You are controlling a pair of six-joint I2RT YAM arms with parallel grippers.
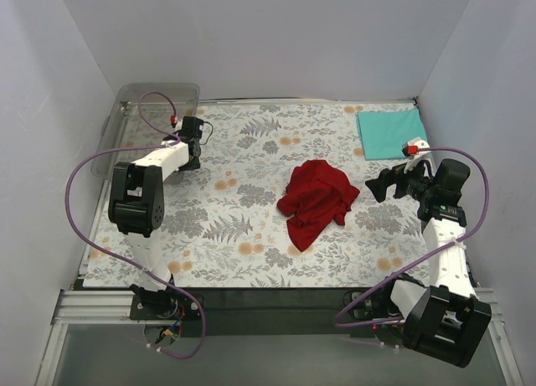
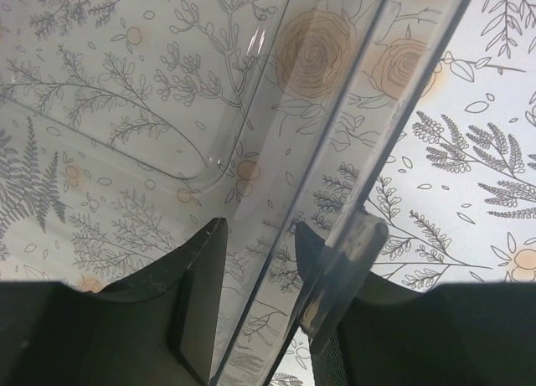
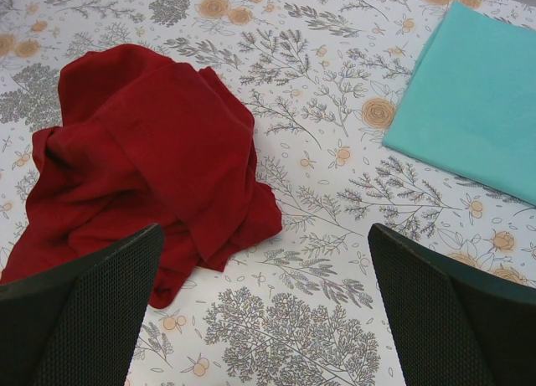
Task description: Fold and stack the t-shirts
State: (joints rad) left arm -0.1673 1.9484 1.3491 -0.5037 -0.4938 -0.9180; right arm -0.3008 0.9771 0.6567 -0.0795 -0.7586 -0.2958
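Observation:
The deep red t-shirt lies crumpled mid-table, and it fills the left of the right wrist view. At the far right corner the teal t-shirt lies folded flat. My right gripper hovers open above bare cloth between the two shirts, touching neither. My left gripper is at the far left, with its jaws closed on the wall and rim of the clear plastic bin.
A floral tablecloth covers the table. White walls close in on the left, back and right. The bin sits in the far left corner, partly over the table's edge. A purple cable loops off each arm.

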